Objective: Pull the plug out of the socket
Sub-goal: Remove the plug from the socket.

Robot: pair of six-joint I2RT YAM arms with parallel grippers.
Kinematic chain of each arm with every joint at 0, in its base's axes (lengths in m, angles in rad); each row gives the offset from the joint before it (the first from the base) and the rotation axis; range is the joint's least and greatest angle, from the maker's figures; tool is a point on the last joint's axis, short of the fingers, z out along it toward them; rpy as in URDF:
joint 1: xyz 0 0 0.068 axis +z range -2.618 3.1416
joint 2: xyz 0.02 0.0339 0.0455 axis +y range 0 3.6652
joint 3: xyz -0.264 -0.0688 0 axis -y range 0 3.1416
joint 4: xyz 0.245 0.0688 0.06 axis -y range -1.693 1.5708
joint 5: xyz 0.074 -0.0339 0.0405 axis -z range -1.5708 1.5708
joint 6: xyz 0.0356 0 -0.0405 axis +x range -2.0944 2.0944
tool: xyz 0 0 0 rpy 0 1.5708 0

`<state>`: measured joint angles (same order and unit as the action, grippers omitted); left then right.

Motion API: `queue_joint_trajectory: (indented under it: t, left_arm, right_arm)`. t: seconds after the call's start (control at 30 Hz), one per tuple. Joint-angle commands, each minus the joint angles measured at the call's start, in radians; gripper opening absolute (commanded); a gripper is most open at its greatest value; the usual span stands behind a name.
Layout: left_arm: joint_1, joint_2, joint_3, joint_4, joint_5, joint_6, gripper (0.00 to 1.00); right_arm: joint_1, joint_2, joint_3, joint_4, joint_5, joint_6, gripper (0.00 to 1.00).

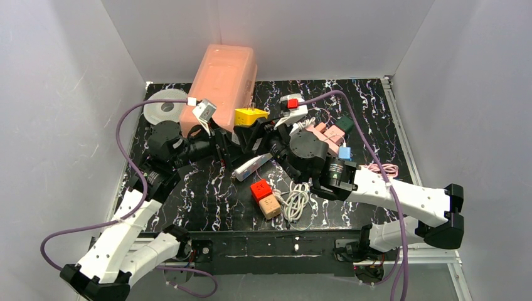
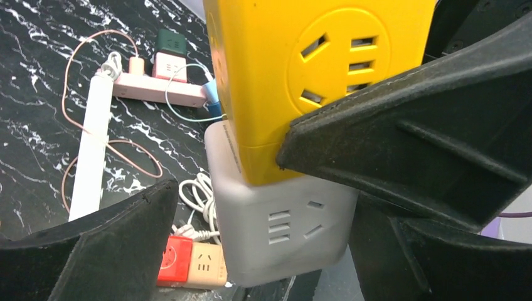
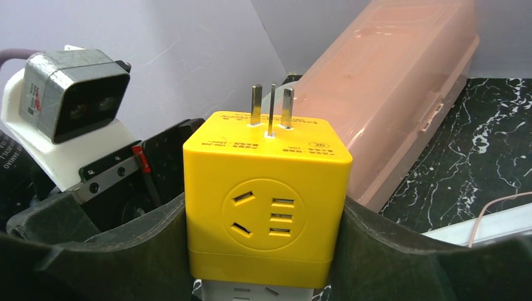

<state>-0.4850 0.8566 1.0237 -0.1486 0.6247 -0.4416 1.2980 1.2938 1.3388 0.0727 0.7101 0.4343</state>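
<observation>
Over on the left, the left gripper [image 2: 226, 179] stands spread as wide as it goes. One black finger [image 2: 100, 251] sits low and apart from the pale grey cube-shaped plastic adapter [image 2: 279, 232], the other is low too, by its right side; touching or not, I cannot tell. That grey cube is seated under the bright yellow cube-shaped plastic socket block [image 3: 266, 200]. The pair hangs in the air above the middle of the black marbled desk [image 1: 201, 200], toward its rear edge, with bare prongs on the yellow top. On the right, the right gripper [image 3: 266, 257] pinches the yellow block square across two opposite faces, pads low near the joint.

The job, as I read it: the left fingers need to settle fully onto the grey cube, off the yellow, and close on flat faces, not corners. Then a straight pull along the prong line, no twisting, with the right arm holding firm.

Room? Tight behind: the long translucent pink plastic box [image 1: 223, 78] sits at the rear edge, just beside the pair. The flat white round disc [image 1: 164, 108] fills the rear left corner. Nearer, a small red-and-tan pair of cubes [image 1: 265, 197] and a coiled white cable [image 1: 295, 202] lie mid-desk. The front left stretch looks the freest way to draw off.
</observation>
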Motion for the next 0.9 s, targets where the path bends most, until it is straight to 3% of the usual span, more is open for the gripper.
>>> queue_joint_trajectory:
  t: [0.0,0.07,0.17,0.3,0.37,0.43,0.5,0.53,0.63,0.87]
  left_arm:
    - [-0.018,0.005,0.009,0.071,-0.008,0.018,1.00]
    - [-0.025,0.006,0.005,0.069,-0.007,0.027,0.96]
    - [-0.027,0.005,0.007,0.058,-0.016,0.044,0.80]
    - [-0.027,0.008,0.034,0.024,-0.069,0.086,0.42]
    - [-0.027,0.005,0.052,0.005,-0.088,0.114,0.28]
    - [-0.028,0.000,0.066,-0.020,-0.087,0.151,0.24]
    - [-0.027,-0.008,0.071,-0.040,-0.085,0.190,0.22]
    - [-0.027,-0.013,0.076,-0.054,-0.076,0.236,0.21]
    - [-0.027,-0.026,0.096,-0.101,-0.074,0.337,0.17]
    - [-0.027,-0.049,0.147,-0.205,-0.063,0.620,0.16]
  right_arm:
    - [0.021,-0.014,0.053,0.146,-0.002,0.017,0.01]
    - [0.030,-0.017,0.046,0.166,0.010,0.011,0.01]
    - [0.036,-0.022,0.025,0.195,0.008,0.005,0.01]
    - [0.041,-0.026,0.020,0.161,-0.022,0.027,0.01]
    - [0.041,-0.044,-0.004,0.147,-0.024,0.048,0.01]
    - [0.041,-0.072,-0.036,0.129,-0.019,0.075,0.02]
    - [0.041,-0.101,-0.060,0.084,-0.023,0.103,0.16]
    - [0.041,-0.116,-0.069,0.049,-0.037,0.121,0.33]
    - [0.041,-0.161,-0.076,-0.066,-0.097,0.154,0.68]
    - [0.024,-0.202,0.027,-0.491,-0.327,0.188,0.81]
